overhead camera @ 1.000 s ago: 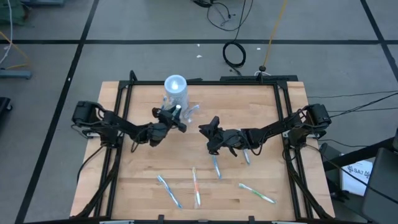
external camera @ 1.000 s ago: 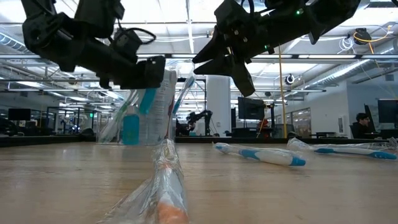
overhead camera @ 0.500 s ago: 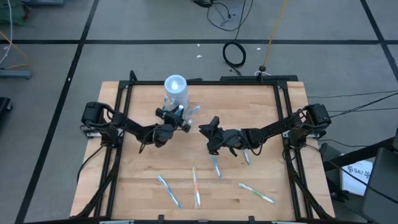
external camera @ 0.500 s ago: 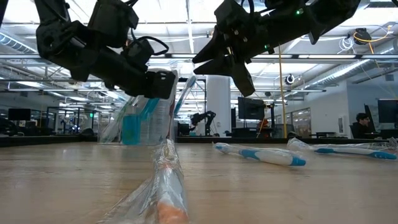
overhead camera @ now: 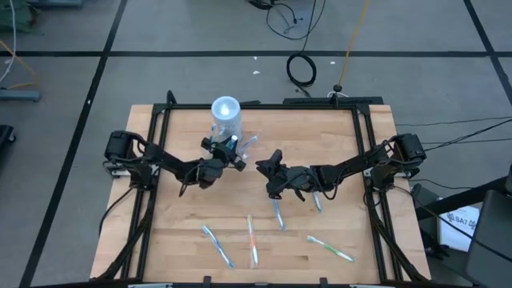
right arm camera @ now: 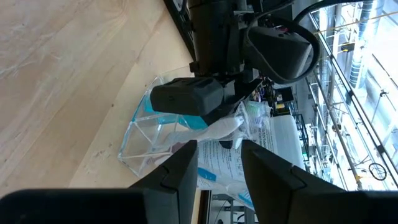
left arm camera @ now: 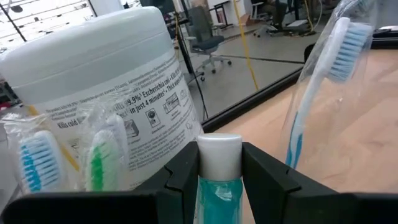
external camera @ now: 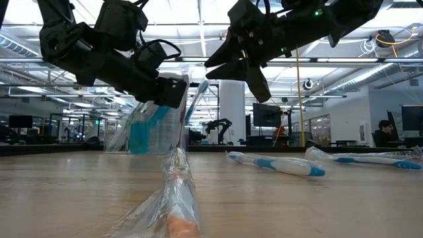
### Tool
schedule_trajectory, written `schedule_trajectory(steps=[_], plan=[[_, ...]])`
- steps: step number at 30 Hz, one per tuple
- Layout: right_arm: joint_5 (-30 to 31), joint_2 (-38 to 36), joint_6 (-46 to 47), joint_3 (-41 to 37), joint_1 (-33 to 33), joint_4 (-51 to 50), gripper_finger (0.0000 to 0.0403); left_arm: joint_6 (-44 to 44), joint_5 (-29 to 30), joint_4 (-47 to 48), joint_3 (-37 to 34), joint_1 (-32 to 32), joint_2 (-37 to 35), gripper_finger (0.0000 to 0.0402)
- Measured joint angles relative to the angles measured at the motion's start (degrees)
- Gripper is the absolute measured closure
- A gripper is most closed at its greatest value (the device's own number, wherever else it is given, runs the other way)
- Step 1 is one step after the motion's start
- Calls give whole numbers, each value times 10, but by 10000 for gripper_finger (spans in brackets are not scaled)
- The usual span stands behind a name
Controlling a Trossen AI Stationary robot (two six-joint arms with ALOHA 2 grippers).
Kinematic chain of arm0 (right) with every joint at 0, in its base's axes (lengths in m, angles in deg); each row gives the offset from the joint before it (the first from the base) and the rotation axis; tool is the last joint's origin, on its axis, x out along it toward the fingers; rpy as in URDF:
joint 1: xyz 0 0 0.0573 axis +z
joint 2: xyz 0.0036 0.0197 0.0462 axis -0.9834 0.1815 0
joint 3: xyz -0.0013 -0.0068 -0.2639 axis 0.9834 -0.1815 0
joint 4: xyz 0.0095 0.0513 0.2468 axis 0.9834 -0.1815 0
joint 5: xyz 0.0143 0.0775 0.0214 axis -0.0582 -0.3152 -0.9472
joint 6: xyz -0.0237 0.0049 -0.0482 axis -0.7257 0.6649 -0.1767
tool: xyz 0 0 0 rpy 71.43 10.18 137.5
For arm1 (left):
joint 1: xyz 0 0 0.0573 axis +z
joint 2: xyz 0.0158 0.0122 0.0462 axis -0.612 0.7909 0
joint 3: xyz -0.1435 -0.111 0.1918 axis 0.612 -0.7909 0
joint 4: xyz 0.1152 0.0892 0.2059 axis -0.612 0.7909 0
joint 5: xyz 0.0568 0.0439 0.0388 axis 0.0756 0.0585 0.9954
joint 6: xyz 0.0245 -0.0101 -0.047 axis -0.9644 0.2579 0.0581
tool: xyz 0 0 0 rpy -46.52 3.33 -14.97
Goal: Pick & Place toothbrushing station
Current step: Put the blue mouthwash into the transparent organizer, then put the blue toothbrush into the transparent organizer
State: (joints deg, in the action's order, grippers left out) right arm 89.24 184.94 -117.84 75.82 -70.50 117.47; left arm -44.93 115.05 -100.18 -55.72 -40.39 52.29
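Toothbrushing station (overhead camera: 227, 122) sits at the upper centre-left of the high view, near the counter's (overhead camera: 336, 232) far edge: tall white cylinder with pale round top, low clear tray part on its near side.

Contents, per left wrist view: printed wipes-type canister is the cylinder (left arm camera: 106, 93); wrapped toothbrushes stand beside it — a blue-bristled one (left arm camera: 31, 163), a green one (left arm camera: 99, 163), and another blue-bristled brush (left arm camera: 323, 81) leaning at upper right of that frame. Right wrist view shows the angular clear tray (right arm camera: 158, 140) with something teal inside.

Left claw (overhead camera: 226, 148) is touching or just short of the station's tray side. It pinches a teal tube with white cap (left arm camera: 219, 174), cap up between the fingers (left arm camera: 183, 177). My read: the tube is held upright to drop into the tray, so this looks like loading the station, not moving it.

Right claw (overhead camera: 270, 164) hovers off the surface at frame centre, near the station but apart from it. Fingers (right arm camera: 186, 165) stand parted, nothing between them; aimed at the tray, probably waiting.

Loose wrapped toothbrushes on the counter in the lower half of the high view: one mid-centre (overhead camera: 278, 214), an orange-accent one (overhead camera: 251, 238), a blue one lower left (overhead camera: 218, 244), a green one lower right (overhead camera: 332, 249).
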Motion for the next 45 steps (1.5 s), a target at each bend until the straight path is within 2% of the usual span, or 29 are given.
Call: schedule_trajectory(steps=[4, 8, 17, 20, 25, 31, 39, 45], plan=[[0, 0, 0, 0, 0, 0, 287, -1, -25, 3, 0, 6, 0, 293], [0, 0, 0, 0, 0, 0, 287, -14, -84, 18, 0, 18, 0, 293], [0, 0, 0, 0, 0, 0, 287, -5, -84, 27, 0, 23, 0, 291], [0, 0, 0, 0, 0, 0, 287, -3, -84, 27, 0, 25, 0, 274], [0, 0, 0, 0, 0, 0, 287, 24, -82, 30, 0, 33, 0, 224], [0, 0, 0, 0, 0, 0, 287, 9, -67, 31, 0, 31, -2, 182], [0, 0, 46, 0, 0, 0, 287, -57, -57, 36, 0, 9, -76, 186], [-8, 0, 91, 0, -6, 9, 280, -78, -70, 102, 0, -22, -168, 188]])
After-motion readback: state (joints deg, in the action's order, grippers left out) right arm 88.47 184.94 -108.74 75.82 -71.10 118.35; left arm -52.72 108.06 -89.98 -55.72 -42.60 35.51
